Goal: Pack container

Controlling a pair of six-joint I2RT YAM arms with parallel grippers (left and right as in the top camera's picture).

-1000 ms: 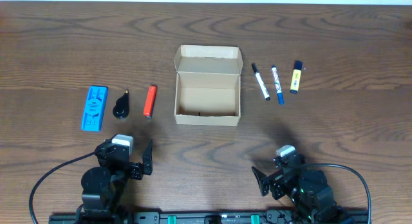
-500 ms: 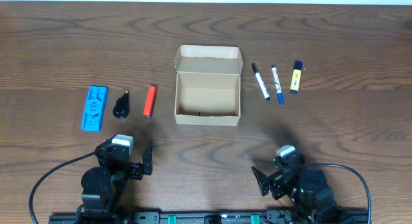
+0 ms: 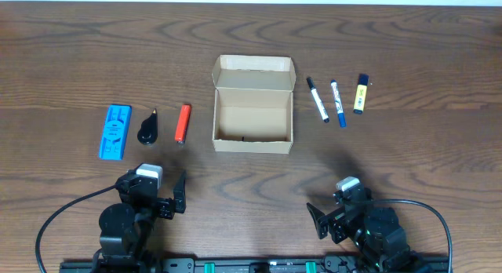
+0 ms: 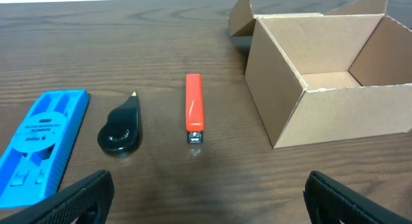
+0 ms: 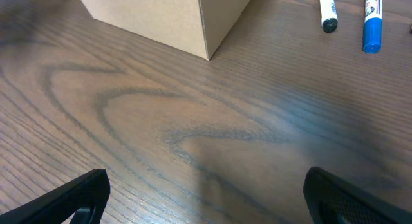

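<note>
Blue case [image 3: 115, 132], black teardrop object [image 3: 147, 130], red stapler [image 3: 182, 123]; black marker [image 3: 317, 99], blue marker [image 3: 337, 103], yellow highlighter [image 3: 361, 94].

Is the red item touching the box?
Apart. The left wrist view shows bare table between the red item and the box.

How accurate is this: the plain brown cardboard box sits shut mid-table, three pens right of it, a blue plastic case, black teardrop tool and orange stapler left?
Not shut: the overhead view shows the plain brown cardboard box open, flap lid folded back. The rest holds: three pens right of it; blue plastic case, black teardrop tool and orange stapler left.
</note>
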